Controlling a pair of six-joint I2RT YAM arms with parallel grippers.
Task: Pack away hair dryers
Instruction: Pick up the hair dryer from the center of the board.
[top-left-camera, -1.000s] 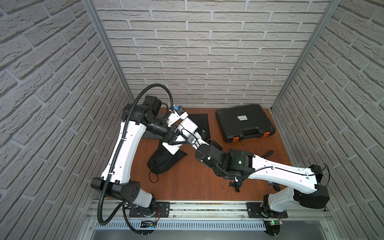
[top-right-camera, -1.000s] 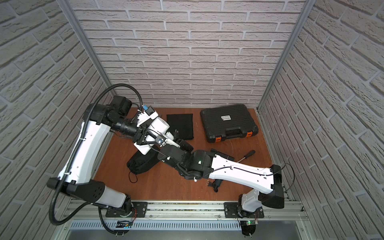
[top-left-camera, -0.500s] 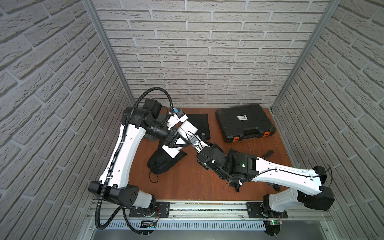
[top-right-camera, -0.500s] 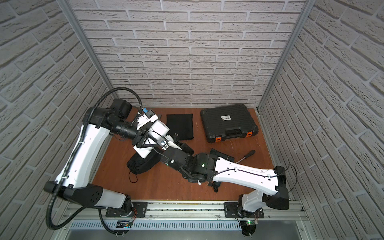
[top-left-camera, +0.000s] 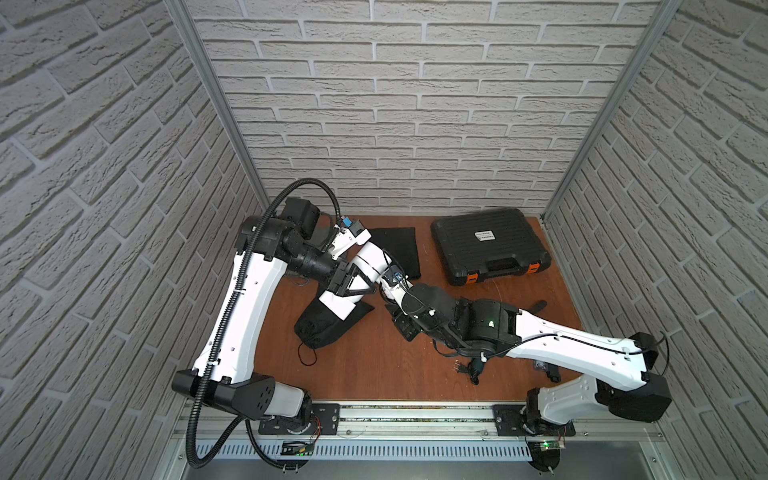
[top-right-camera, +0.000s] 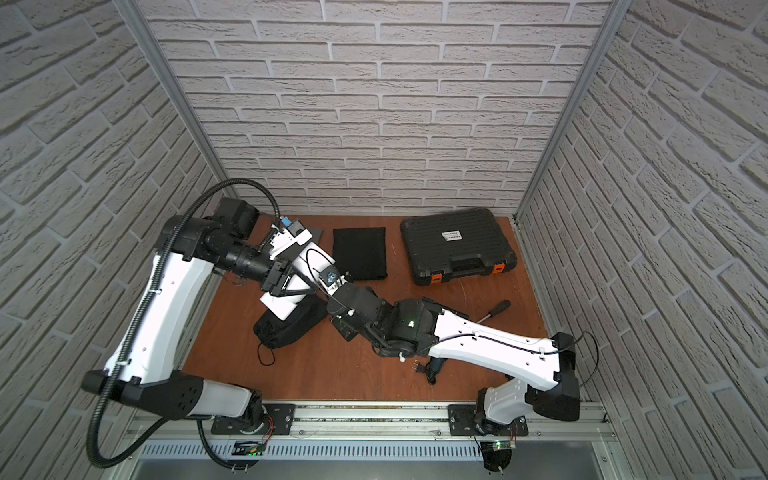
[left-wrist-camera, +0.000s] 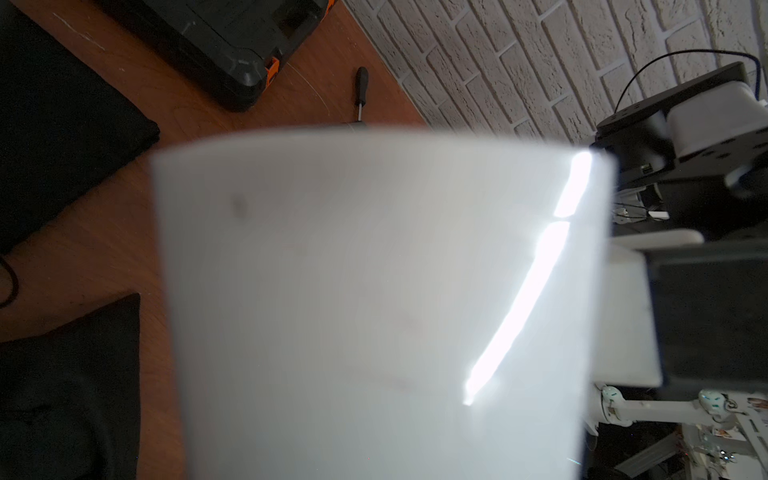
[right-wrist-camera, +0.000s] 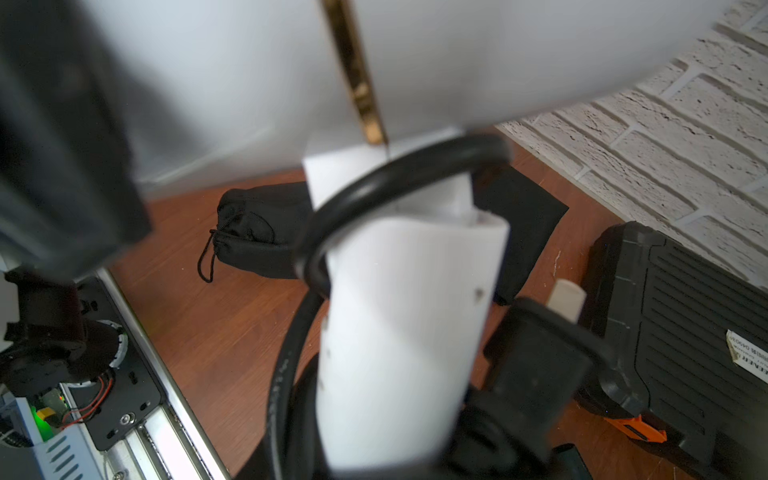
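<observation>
While the right gripper (top-left-camera: 385, 286) is clenched on the handle of the white hair dryer (top-left-camera: 338, 305), the dryer hangs clear of the wooden table (top-left-camera: 374, 365), tilted, with its lower end over the stuffed black pouch (top-left-camera: 324, 328) in both top views. Seen from the right wrist, the white handle (right-wrist-camera: 407, 311) runs out between the jaws with a black cord (right-wrist-camera: 374, 178) looped round it, and the pouch lies on the boards behind with its drawstring trailing. Across the dryer's barrel sits the left gripper (top-left-camera: 355, 282), jaws spread wide to either side of it. From the left wrist the barrel (left-wrist-camera: 374, 291) fills the middle of the frame and one pad (left-wrist-camera: 631, 316) sits right at its edge, but whether that gripper is pressing or merely straddling cannot be told. A flat black pouch (top-left-camera: 399, 249) lies towards the back wall, just beside the closed black hard case (top-left-camera: 488, 249) with orange latches. A screwdriver (top-left-camera: 538, 306) rests on the table near the right forearm, and a dark plug (top-left-camera: 459, 368) with its cord shows from under that arm near the front edge
</observation>
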